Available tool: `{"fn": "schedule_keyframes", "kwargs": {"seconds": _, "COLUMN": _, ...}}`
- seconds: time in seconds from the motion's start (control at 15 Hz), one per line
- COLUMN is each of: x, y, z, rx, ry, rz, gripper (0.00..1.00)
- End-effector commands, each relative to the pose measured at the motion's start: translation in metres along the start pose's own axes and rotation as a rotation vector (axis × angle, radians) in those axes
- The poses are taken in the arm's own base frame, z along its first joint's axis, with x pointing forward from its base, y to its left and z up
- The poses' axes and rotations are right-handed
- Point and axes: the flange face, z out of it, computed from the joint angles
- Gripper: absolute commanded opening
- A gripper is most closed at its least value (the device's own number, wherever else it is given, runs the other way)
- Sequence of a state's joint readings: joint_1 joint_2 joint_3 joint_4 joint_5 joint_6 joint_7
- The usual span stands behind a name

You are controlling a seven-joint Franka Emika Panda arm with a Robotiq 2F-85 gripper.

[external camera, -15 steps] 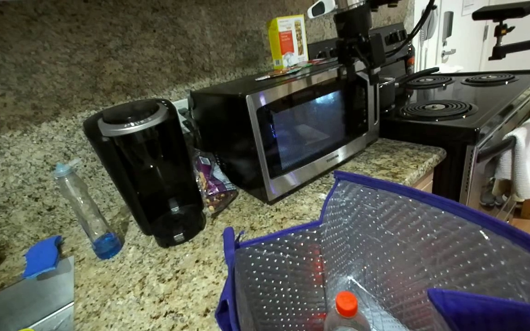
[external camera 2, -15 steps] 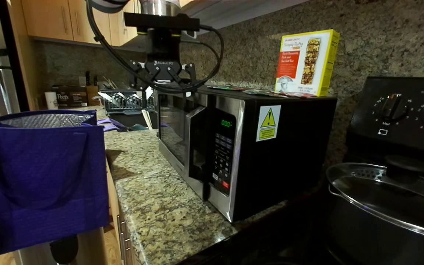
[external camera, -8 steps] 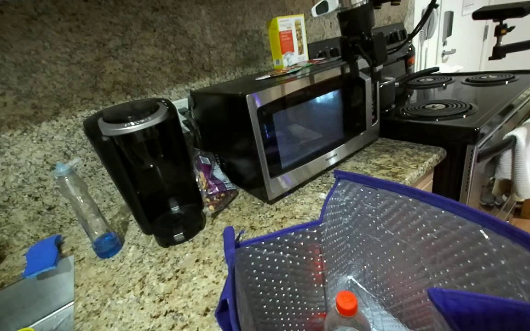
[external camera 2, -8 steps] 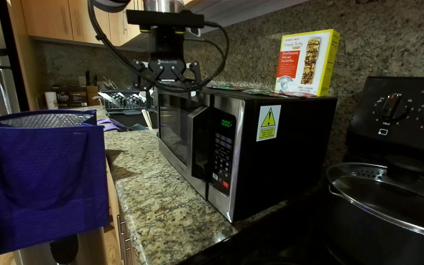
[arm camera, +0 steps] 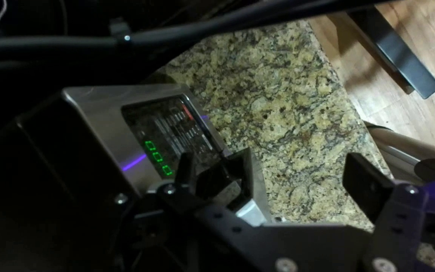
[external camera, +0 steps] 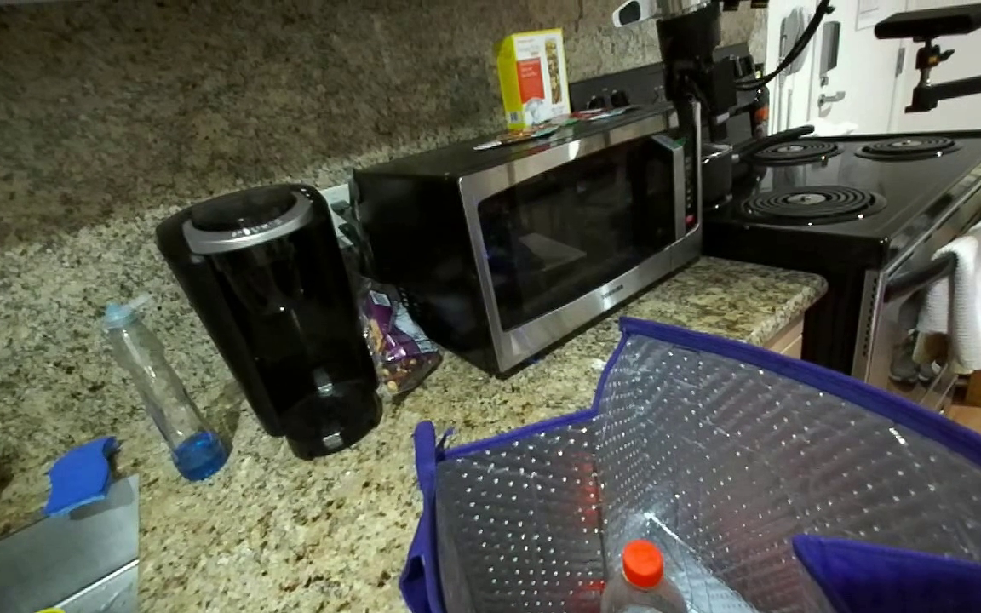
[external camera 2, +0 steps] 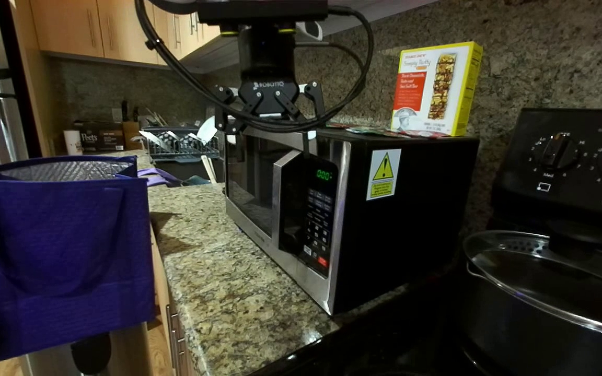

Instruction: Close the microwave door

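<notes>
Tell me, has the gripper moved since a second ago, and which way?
Yes. In an exterior view, the gripper has shifted rightward in the picture, toward the stove control panel, which has stayed put.

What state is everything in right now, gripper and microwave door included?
Microwave door: looks closed, no gap visible
Gripper: open, gripping nothing
Microwave display: lit green, showing zeros
Insulated bag: open at the top
Orange-capped bottle: capped, inside the bag
Pot: lid on
Clear bottle: blue liquid only near the bottom
Snack box: standing upright
Coil burners: not glowing
Coffee maker: on or off, cannot tell
White towel: hanging
</notes>
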State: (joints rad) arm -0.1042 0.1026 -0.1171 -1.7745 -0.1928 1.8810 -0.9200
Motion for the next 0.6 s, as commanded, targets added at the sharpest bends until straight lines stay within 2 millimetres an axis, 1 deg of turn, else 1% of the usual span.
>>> {"fn": "schedule_keyframes", "kwargs": {"seconds": 0.0, "x": -0.038, "y": 0.005, "z": -0.028, "rx": -0.018, "ry": 0.025, "rz": 0.194, "gripper": 1.00}}
{"fn": "schedule_keyframes", "kwargs": {"seconds": 0.13, "x": -0.060, "y": -0.004, "z": -0.039, "rx": 0.006, "ry": 0.028, "rz": 0.304, "gripper": 1.00}}
{"fn": "schedule_keyframes", "kwargs": {"seconds": 0.2, "x": -0.067, "y": -0.007, "z": -0.044, "rx": 0.015, "ry": 0.026, "rz": 0.358, "gripper": 1.00}}
{"fn": "schedule_keyframes", "kwargs": {"seconds": 0.33, "x": -0.078, "y": -0.018, "z": -0.056, "rx": 0.031, "ry": 0.020, "rz": 0.465, "gripper": 1.00}}
{"fn": "schedule_keyframes", "kwargs": {"seconds": 0.53, "x": -0.093, "y": -0.040, "z": -0.073, "rx": 0.049, "ry": 0.027, "rz": 0.631, "gripper": 1.00}}
